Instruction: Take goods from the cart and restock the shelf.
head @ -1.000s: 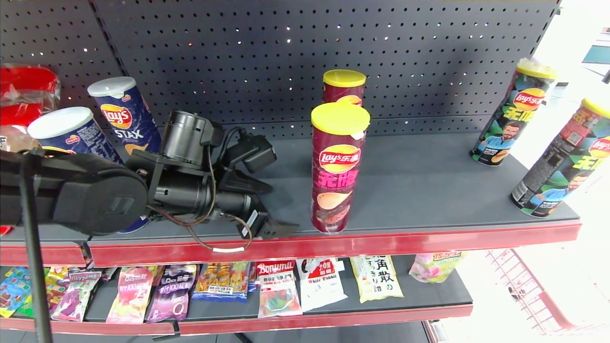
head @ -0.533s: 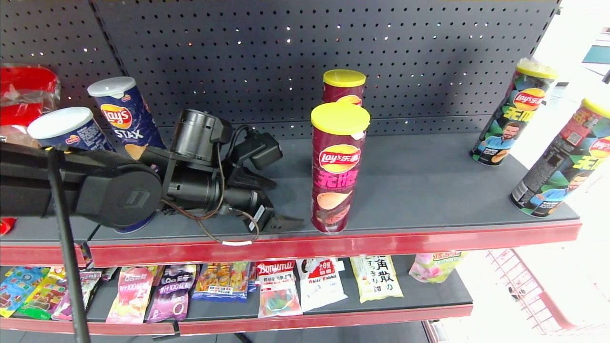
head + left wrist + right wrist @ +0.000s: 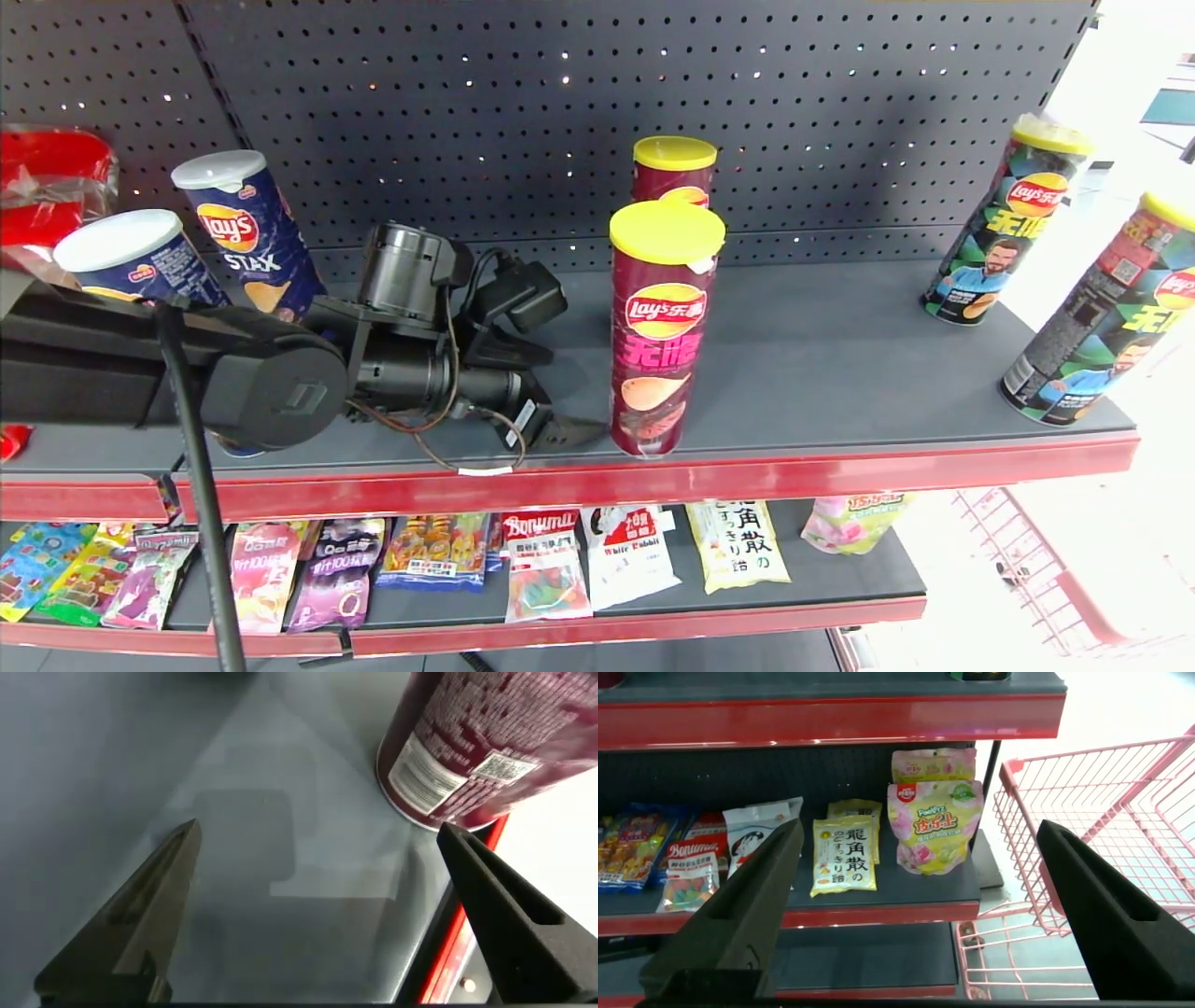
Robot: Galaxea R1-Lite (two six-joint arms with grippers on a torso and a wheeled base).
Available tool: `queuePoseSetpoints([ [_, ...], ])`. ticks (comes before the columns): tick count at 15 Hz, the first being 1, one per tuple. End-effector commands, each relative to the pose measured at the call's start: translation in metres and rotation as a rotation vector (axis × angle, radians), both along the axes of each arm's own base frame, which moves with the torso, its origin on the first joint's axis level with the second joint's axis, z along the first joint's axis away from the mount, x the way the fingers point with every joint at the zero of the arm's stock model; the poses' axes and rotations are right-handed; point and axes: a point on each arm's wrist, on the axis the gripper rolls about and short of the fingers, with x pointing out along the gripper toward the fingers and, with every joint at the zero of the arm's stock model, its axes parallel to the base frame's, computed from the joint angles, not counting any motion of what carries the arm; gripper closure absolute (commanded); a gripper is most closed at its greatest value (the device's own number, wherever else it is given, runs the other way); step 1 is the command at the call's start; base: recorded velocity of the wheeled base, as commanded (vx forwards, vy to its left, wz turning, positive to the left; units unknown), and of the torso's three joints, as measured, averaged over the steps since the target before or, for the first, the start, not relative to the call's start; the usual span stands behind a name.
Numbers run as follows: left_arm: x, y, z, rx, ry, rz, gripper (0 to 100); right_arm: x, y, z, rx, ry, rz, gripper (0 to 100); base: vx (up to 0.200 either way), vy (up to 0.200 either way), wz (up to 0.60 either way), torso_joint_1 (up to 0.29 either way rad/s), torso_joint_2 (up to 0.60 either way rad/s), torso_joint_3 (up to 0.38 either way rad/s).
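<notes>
Left end effector (image 3: 555, 397) lies low over the shelf (image 3: 840, 373), fingers spread apart and empty, the near tip just beside the maroon can (image 3: 660, 336) with no contact I can make out. That can stands upright right at the red front lip (image 3: 747, 471), a second one (image 3: 674, 168) behind it. The gripper is still closing in on the can, so the good move is to push it to the right along the shelf, slow and level, because a tall can tips easily. Right end effector (image 3: 920, 831) hangs wide open near the pink cart (image 3: 1102, 831). The dark shelf is flat, with free room between the blue cans (image 3: 245, 224) and green cans (image 3: 1008, 224)
</notes>
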Motion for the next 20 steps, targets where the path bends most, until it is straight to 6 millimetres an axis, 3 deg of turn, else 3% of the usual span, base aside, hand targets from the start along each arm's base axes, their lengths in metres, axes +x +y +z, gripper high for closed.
queuePoseSetpoints([
  [1, 0.0, -0.001, 0.0, 0.001, 0.0, -0.002, 0, 0.0, 0.0, 0.0, -0.001, 0.0, 0.0, 0, 0.0, 0.0, 0.0, 0.0, 0.0, 0.0],
  [20, 0.003, -0.012, 0.004, -0.012, -0.017, -0.025, 0, 0.0, 0.0, 0.0, -0.001, 0.0, -0.002, 0, 0.0, 0.0, 0.0, 0.0, 0.0, 0.0],
])
